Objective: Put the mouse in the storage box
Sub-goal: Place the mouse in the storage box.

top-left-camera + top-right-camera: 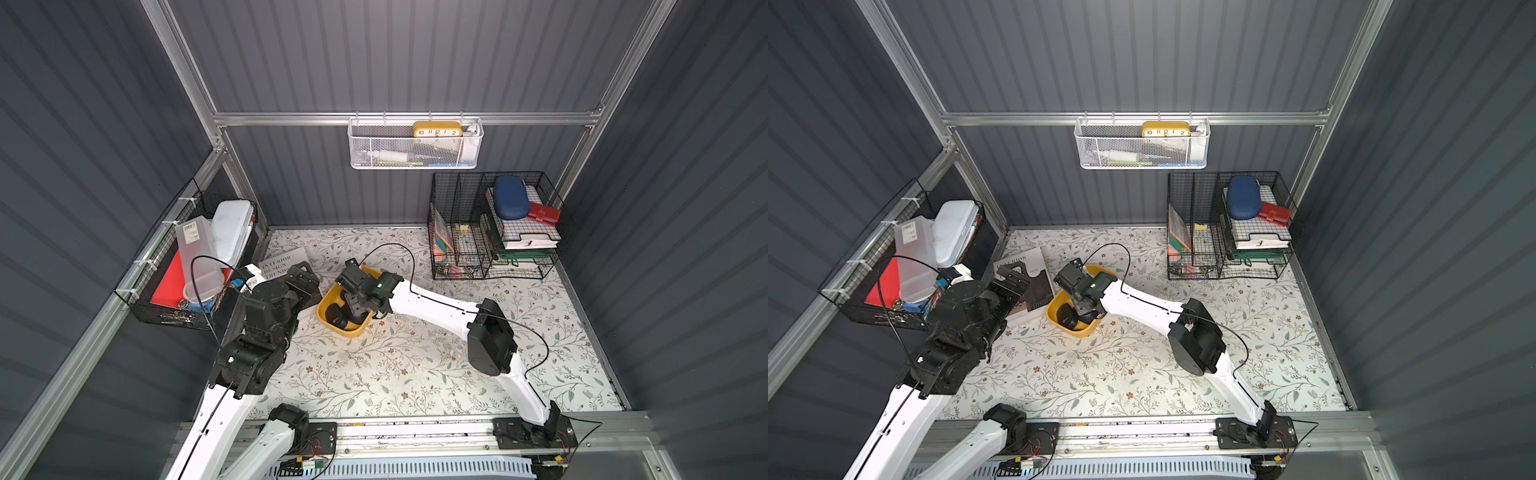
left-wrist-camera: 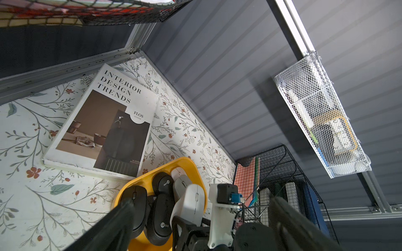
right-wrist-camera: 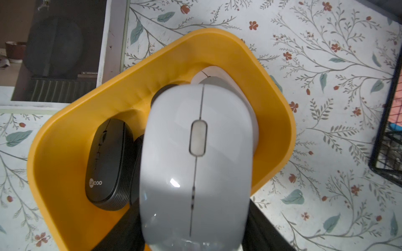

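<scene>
we've right gripper clamped on mouse sides over storage box; prob light, stiff, slick shell. left gripper wide apart.

I see the yellow plastic storage box right of the white paper magazine, black plastic mice inside (grey plastic mouse above them).

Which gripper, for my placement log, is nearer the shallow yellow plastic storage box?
Right. The right gripper hangs over the yellow plastic storage box, shut on a grey mouse; the open left gripper sits beside it.
</scene>
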Controlling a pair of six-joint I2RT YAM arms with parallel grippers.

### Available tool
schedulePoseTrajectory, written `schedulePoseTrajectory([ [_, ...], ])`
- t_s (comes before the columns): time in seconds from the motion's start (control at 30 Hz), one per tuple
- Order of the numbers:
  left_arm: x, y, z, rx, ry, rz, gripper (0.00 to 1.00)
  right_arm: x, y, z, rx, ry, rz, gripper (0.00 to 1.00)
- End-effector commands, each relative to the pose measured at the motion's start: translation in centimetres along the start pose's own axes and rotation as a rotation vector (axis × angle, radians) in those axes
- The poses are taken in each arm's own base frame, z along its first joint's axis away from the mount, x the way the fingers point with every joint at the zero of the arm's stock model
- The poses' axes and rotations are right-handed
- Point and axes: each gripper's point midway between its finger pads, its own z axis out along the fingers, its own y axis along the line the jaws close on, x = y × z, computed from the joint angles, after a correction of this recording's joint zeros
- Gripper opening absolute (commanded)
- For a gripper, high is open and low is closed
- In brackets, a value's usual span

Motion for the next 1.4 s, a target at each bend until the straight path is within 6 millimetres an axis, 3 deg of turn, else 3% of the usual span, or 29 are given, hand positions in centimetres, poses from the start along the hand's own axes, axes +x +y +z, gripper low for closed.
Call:
schedulePoseTrajectory([
  [0.0,0.4,0.7,0.2,-0.026,0.008,0.002,0.99,-0.3,-0.2,0.2,0.016,0.003,-0.03,0.49],
  [0.27,0.5,0.4,0.3,-0.016,0.018,-0.005,0.99,0.3,-0.2,2.0,0.039,0.021,-0.017,0.53],
  [0.5,0.7,0.3,0.5,-0.012,0.027,-0.011,0.99,-0.2,0.1,1.7,0.025,0.016,-0.018,0.8],
  [0.7,0.6,0.1,0.6,-0.008,0.027,-0.016,0.99,-2.1,0.2,-0.3,0.002,-0.032,-0.006,0.88],
  [0.87,0.5,0.0,0.5,-0.006,0.026,-0.013,0.99,-4.1,-0.5,-3.1,0.003,-0.084,-0.005,0.93],
  [1.13,-0.7,-0.8,-0.2,0.014,-0.007,-0.009,0.99,-5.9,-4.8,-11.4,0.069,-0.194,0.019,0.99],
  [1.37,-1.2,-1.4,-0.6,0.039,-0.022,-0.001,0.99,-3.4,-9.8,-18.3,0.09,-0.313,0.089,0.99],
])
